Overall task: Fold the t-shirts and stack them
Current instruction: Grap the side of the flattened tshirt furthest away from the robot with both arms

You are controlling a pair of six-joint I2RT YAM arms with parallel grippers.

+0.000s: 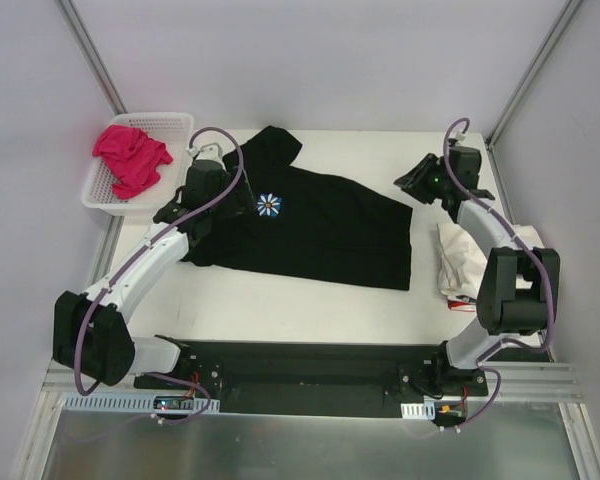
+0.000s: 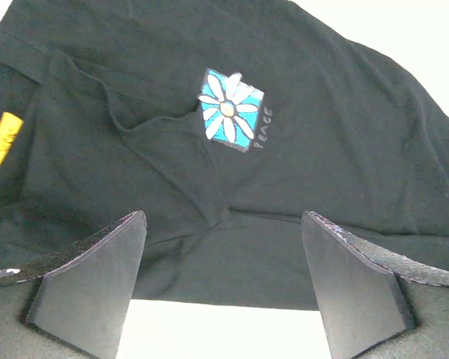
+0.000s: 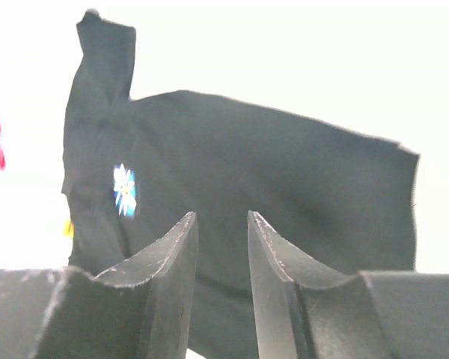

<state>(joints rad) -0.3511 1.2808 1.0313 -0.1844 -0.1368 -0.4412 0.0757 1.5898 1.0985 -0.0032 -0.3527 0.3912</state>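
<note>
A black t-shirt (image 1: pixel 320 225) with a white daisy on a blue patch (image 1: pixel 269 205) lies spread on the white table. My left gripper (image 1: pixel 192 205) hovers over the shirt's left edge. In the left wrist view it (image 2: pixel 223 218) is wide open and empty, with the shirt (image 2: pixel 322 134) and daisy (image 2: pixel 230 108) ahead. My right gripper (image 1: pixel 412 181) is at the shirt's far right edge. In the right wrist view it (image 3: pixel 221 217) is narrowly open with nothing between its jaws, above the shirt (image 3: pixel 269 164). A cream-white t-shirt (image 1: pixel 460 262) lies folded on a stack at the right. A pink t-shirt (image 1: pixel 130 157) lies in the basket.
A white mesh basket (image 1: pixel 170 125) stands at the back left corner of the table. Metal frame posts rise at the back left and back right. The shirt has a yellow tag (image 2: pixel 1 138) near its collar. The arm bases sit at the table's near edge.
</note>
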